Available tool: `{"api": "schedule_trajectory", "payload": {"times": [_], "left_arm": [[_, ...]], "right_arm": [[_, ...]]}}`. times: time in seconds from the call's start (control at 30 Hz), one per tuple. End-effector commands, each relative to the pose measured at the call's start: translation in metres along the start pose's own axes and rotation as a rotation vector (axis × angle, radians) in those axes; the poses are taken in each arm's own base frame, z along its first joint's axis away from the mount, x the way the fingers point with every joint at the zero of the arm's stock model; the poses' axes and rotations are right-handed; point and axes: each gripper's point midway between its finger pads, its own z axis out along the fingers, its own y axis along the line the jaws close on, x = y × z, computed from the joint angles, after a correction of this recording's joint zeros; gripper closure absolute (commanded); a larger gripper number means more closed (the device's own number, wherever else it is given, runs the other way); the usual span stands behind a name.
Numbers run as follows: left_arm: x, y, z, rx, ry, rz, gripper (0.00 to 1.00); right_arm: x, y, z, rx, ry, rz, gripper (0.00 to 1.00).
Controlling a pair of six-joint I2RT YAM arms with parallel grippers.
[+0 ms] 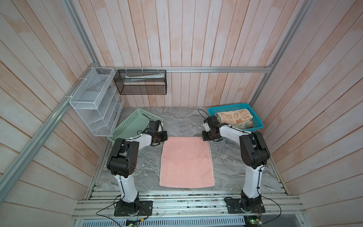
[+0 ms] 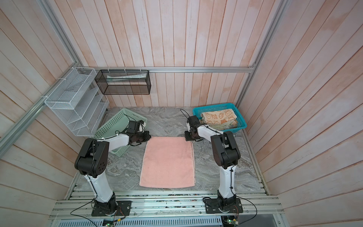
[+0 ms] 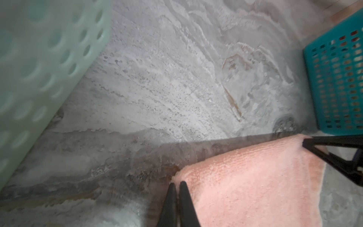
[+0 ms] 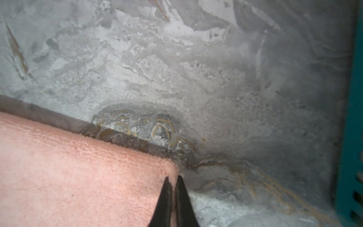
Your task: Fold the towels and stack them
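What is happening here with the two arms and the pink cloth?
Two robot arms are working on the salmon pink towel, which lies spread flat on the marble table. The left gripper is shut on its far left corner and the right gripper is shut on its far right corner, so a fold looks about to begin. More towels, with the orange bunny towel on top, lie in the teal basket at the back right. The mint-green basket sits at the back left.
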Motion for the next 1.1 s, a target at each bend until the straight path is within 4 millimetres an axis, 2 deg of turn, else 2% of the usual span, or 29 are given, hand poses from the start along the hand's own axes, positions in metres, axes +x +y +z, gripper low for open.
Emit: {"api": "schedule_trajectory", "payload": {"times": [0.0, 0.17, 0.27, 0.37, 0.5, 0.6, 0.8, 0.9, 1.07], "left_arm": [[-0.038, -0.02, -0.035, 0.087, -0.139, 0.084, 1.0], [-0.056, -0.035, -0.072, 0.157, -0.219, 0.126, 1.0], [-0.057, -0.043, -0.087, 0.181, -0.246, 0.153, 1.0], [-0.052, -0.044, -0.099, 0.177, -0.262, 0.164, 1.0], [-0.024, -0.035, -0.102, 0.177, -0.235, 0.144, 1.0], [0.001, -0.027, -0.104, 0.184, -0.215, 0.111, 1.0], [0.046, -0.017, -0.109, 0.203, -0.188, 0.063, 1.0], [0.056, -0.016, -0.112, 0.208, -0.182, 0.052, 1.0], [0.056, -0.02, -0.123, 0.208, -0.194, 0.058, 1.0]], "right_arm": [[-0.034, 0.01, -0.04, -0.01, -0.148, -0.074, 0.99], [-0.048, 0.016, -0.079, -0.02, -0.27, -0.142, 1.0], [-0.05, 0.02, -0.095, -0.032, -0.31, -0.166, 1.0], [-0.044, 0.024, -0.103, -0.053, -0.313, -0.186, 1.0], [-0.017, 0.029, -0.095, -0.114, -0.27, -0.167, 1.0], [0.01, 0.035, -0.088, -0.174, -0.224, -0.105, 1.0], [0.059, 0.055, -0.089, -0.257, -0.178, -0.049, 1.0], [0.072, 0.058, -0.092, -0.264, -0.16, -0.033, 1.0], [0.073, 0.057, -0.106, -0.255, -0.161, -0.021, 1.0]]}}
